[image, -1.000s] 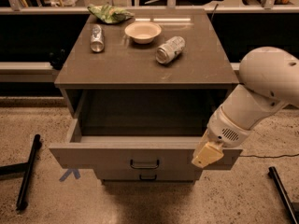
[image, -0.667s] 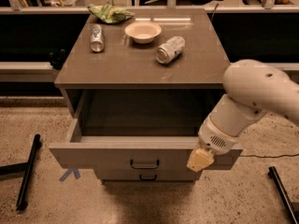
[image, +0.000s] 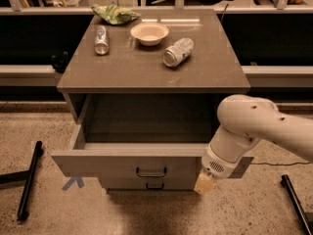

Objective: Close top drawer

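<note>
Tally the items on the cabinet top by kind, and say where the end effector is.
Cans: 2
Bowl: 1
Green bag: 1
Total: 4
End effector: low, by the right end of the open top drawer front.

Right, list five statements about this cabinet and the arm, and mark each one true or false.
1. The top drawer stands open. True.
2. The gripper hangs over the cabinet top. False: it is low, at the drawer's front near its right end.
3. The bowl sits inside the drawer. False: it stands on the cabinet top.
4. The left can and the right can both rest on the cabinet top. True.
5. The gripper is on the drawer's handle. False: the handle is at the front's centre, and the gripper is off to its right.
</note>
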Motion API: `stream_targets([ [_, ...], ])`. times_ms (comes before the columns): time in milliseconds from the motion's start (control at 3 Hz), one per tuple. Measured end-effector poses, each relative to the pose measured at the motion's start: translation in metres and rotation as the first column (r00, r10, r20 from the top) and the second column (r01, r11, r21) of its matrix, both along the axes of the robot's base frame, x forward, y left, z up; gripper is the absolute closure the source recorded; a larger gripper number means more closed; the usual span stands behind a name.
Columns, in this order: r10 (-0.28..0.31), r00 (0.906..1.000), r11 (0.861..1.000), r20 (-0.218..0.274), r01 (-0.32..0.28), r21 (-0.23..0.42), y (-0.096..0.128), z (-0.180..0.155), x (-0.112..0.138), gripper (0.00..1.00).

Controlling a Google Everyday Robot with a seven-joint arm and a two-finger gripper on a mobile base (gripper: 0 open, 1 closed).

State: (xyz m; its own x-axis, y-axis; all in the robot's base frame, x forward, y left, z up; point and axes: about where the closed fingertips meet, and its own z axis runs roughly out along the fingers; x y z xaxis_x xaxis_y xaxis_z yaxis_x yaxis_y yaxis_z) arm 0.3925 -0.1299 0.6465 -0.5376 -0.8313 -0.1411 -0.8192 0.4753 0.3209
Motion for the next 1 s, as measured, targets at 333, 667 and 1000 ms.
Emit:
stream_targets([
  [333, -0.067, 0.9977, 0.997, -0.006, 0.067, -0.037, -0.016, -0.033, 0.017, 1.00],
  [667, -0.116, 0.9932, 0.992, 0.002, 0.116, -0.042, -0.026, -0.044, 0.030, 1.00],
  [1000, -0.116, 0.9932, 0.992, 0.002, 0.116, -0.042, -0.026, -0.044, 0.030, 1.00],
])
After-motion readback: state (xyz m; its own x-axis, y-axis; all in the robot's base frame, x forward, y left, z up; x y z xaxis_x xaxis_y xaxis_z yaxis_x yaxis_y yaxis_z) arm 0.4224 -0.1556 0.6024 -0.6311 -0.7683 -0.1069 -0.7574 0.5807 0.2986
